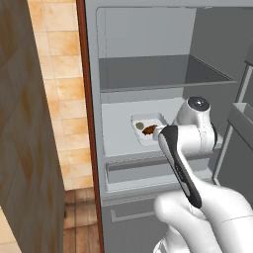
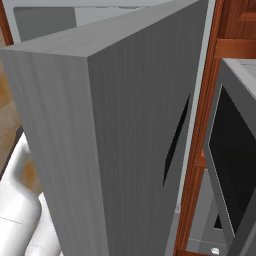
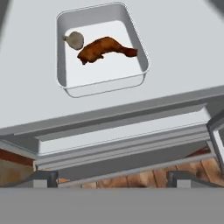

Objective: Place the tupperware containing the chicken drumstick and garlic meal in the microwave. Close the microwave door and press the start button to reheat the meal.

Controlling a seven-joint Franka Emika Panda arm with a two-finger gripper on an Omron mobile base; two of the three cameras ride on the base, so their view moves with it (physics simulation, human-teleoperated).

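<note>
Fingers (image 3: 43, 178) spread wide, empty | tupperware (image 3: 103, 87) near shelf (image 3: 175, 57) front edge | open shelf all round

drumstick (image 3: 105, 49) and garlic (image 3: 75, 40) in tupperware (image 3: 103, 85)

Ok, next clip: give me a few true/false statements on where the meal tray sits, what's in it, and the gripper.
1. The tupperware sits on a fridge shelf. True.
2. The tupperware holds the chicken drumstick and the garlic. True.
3. The gripper is clamped on the tupperware's rim. False: its jaws are open and clear of the tray.
4. The garlic lies on the shelf outside the tupperware. False: it is inside, beside the drumstick.
5. In the left base view the shelf above the tupperware is stacked with boxes. False: it looks bare.
</note>
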